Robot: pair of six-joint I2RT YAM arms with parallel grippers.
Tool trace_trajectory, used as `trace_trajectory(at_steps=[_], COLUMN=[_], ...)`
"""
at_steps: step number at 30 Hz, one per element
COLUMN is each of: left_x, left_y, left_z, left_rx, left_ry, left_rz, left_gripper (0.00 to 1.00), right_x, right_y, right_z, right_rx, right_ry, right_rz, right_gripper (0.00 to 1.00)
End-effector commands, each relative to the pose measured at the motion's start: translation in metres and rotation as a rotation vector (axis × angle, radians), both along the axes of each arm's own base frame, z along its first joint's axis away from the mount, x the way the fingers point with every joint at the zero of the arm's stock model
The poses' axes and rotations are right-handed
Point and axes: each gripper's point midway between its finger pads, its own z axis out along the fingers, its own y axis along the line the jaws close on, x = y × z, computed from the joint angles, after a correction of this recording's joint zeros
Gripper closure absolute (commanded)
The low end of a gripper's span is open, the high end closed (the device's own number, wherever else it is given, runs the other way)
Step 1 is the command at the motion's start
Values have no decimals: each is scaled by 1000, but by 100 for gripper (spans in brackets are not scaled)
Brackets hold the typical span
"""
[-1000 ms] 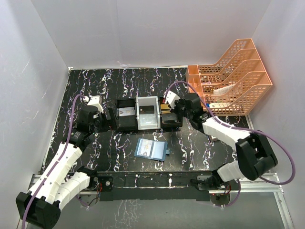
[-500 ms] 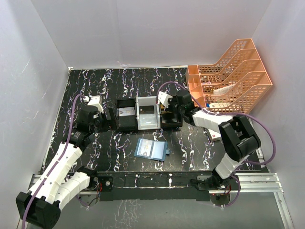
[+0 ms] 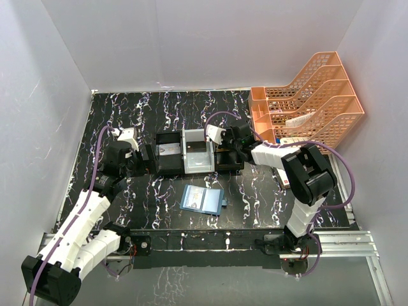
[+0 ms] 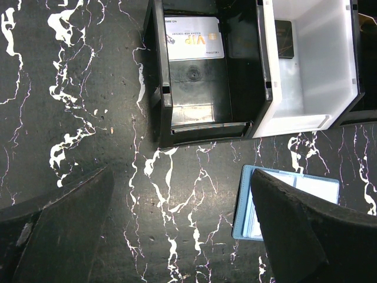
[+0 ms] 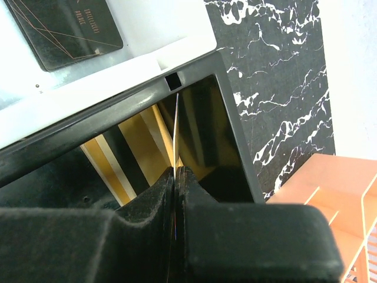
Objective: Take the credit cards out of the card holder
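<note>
1. Currently the right gripper [image 5: 175, 172] is clamped on a thin card [image 5: 177, 127], seen edge-on and upright over the right black compartment of the tray [image 4: 160, 88]
2. A gold-striped card [image 5: 123, 162] lies flat on that compartment's floor, under the held one; cannot tell whether they touch
3. A dark card [image 5: 65, 29] lies in the white middle compartment
4. A silver-grey card [image 4: 194, 38] lies at the far end of the left black compartment
5. The left gripper [image 4: 182, 174] hangs over the table [image 3: 127, 115] just left of the tray, fingers wide apart, nothing between them
6. The card holder [image 3: 202, 199] lies open and flat on the table, apart from the tray on the arm-base side, pale inner pockets up
</note>
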Motion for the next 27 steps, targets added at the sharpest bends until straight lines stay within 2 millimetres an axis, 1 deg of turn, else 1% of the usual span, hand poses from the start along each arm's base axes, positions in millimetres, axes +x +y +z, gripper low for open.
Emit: trace_trajectory(at_steps=[1,3,6,10,13,16,20,27], left_x=[1,1,1,1,1,1,1,1], left_y=[2,2,1,2,2,2,1,-1], left_z=[0,0,-1,-1,-2,-3,-4,-6], left_rx=[10,9,11,19,18,19,20,16], left_ry=[-9,-8,-1,2,3,5,10,18], left_rz=[-3,-4,-8,-7,-8,-9,-14,-25], left_gripper=[1,1,1,1,1,1,1,1], right_x=[18,16,14,9,7,6,4,-2], right_y=[10,10,11,12,11,11,12,18], right_z=[23,19,10,-1,-5,-5,2,29], right_rx=[-4,-12,-26,-37,-47,-53,-44,26], right_ry=[-92,-78,-50,-20,-7,-9,-16,-35], right_rz=[27,39,47,67,70,81,85,101], right_gripper=[98,93,89,86,84,82,75,67])
